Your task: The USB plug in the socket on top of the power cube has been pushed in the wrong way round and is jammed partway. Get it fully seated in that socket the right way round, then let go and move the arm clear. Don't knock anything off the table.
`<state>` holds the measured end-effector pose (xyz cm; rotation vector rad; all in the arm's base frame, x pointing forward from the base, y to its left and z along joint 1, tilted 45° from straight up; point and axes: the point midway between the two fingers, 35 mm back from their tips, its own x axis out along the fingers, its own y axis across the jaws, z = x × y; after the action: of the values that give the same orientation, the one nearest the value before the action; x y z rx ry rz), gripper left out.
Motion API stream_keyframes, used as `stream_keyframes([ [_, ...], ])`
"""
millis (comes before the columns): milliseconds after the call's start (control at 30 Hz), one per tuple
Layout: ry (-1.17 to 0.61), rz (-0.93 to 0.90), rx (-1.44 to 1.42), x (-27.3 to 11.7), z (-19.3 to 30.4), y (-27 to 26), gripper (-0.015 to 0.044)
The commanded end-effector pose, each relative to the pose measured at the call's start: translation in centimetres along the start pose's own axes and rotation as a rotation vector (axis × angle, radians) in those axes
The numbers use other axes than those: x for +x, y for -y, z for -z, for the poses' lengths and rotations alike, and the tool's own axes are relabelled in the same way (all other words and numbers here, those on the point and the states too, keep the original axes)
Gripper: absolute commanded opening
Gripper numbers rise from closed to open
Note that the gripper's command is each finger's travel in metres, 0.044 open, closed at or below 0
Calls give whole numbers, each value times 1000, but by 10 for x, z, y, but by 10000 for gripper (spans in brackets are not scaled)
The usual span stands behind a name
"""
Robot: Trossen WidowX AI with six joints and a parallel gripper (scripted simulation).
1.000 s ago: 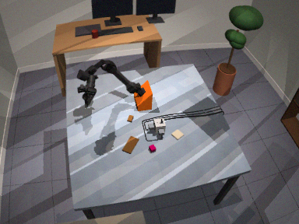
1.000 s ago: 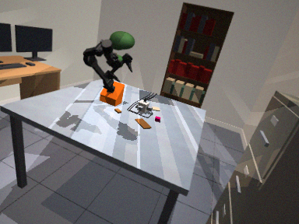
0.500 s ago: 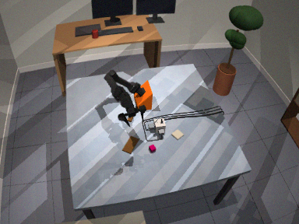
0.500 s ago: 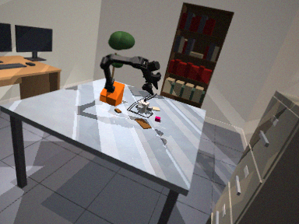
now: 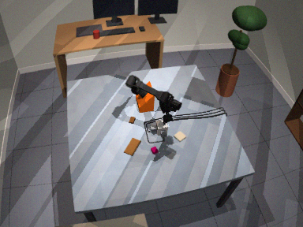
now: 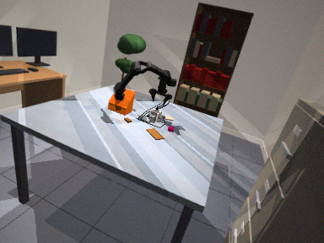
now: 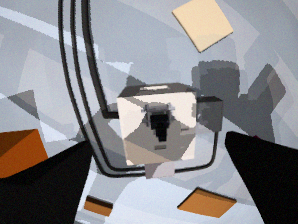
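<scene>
Spanning the scene, a pale counter [image 5: 99, 169] [image 6: 105, 148] [image 7: 30, 65] carries the black arm [image 5: 150, 91] [image 6: 156, 68], while a bookcase [image 6: 225, 8] behind it holds rows of red, pale and dark books. The arm rises beside an orange block [image 5: 146, 103] [image 6: 122, 103] [image 7: 22, 150], arches over the counter and bends downward at the wrist. A terracotta pot [image 5: 227, 80] beyond the counter holds a green-leaved plant [image 5: 249, 17] [image 6: 132, 44]. The end effector [image 5: 170, 112] [image 6: 160, 98] [image 7: 161, 144], its fingers spread wide with nothing between them, hangs above the pale power cube [image 5: 160, 127] [image 6: 157, 116] [image 7: 132, 135]. Dark cables [image 5: 197, 116] [image 6: 143, 116] [image 7: 86, 30] run beside and around the cube. An orange-brown slab [image 5: 132, 146] [image 6: 155, 134] [image 7: 207, 202] and a cream tile [image 5: 180, 136] [image 6: 169, 118] [image 7: 203, 24] lie near it, apart from each other. Smallest of all, the USB plug [image 7: 160, 124] appears as a dark form in the cube's top socket; which way round it sits, and how deep, cannot be told.
</scene>
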<state>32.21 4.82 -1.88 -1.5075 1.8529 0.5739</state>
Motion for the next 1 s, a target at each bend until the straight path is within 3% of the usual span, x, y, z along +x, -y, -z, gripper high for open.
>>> stream_keyframes([
  [0, -23, 3, -40, 2, 5, 0, 440],
  [967, -24, 3, -40, 24, 7, 1, 440],
])
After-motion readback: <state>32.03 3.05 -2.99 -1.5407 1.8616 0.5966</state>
